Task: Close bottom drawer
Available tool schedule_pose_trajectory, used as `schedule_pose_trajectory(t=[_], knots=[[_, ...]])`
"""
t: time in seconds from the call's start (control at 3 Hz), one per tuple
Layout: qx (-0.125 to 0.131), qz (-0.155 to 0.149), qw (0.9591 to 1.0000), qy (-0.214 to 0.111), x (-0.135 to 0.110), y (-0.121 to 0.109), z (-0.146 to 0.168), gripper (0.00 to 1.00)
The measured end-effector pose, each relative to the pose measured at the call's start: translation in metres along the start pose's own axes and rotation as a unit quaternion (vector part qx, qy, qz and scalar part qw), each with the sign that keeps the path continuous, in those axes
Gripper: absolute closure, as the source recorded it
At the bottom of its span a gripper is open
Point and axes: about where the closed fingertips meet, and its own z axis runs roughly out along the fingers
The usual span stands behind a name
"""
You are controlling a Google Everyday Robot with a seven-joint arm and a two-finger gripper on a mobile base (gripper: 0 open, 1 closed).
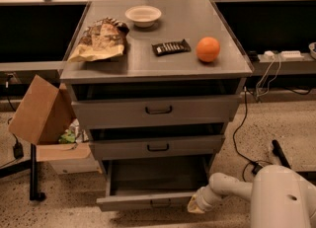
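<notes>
The bottom drawer (148, 200) of the grey metal cabinet (158, 64) stands pulled out, its shallow tray showing and its low front panel near the picture's lower edge. Its small dark handle (159, 203) is at the panel's middle. My gripper (193, 205) on the white arm (232, 187) is at the right end of the drawer's front panel, close against it. The middle drawer (158, 147) and top drawer (158, 109) above are pushed in more.
On the cabinet top lie a chip bag (101, 39), a white bowl (143, 15), a dark snack bar (171, 47) and an orange (208, 49). An open cardboard box (42, 111) stands at the left. Cables (242, 123) run on the floor at the right.
</notes>
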Motion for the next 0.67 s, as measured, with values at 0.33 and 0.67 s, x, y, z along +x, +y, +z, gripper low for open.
schedule_pose_trajectory(t=[0.33,0.67], knots=[[0.016,-0.001,0.9999,-0.001,0.003,-0.0113,-0.0029,1.0],[0.017,-0.001,0.9999,-0.001,0.0036,-0.0104,-0.0032,1.0]])
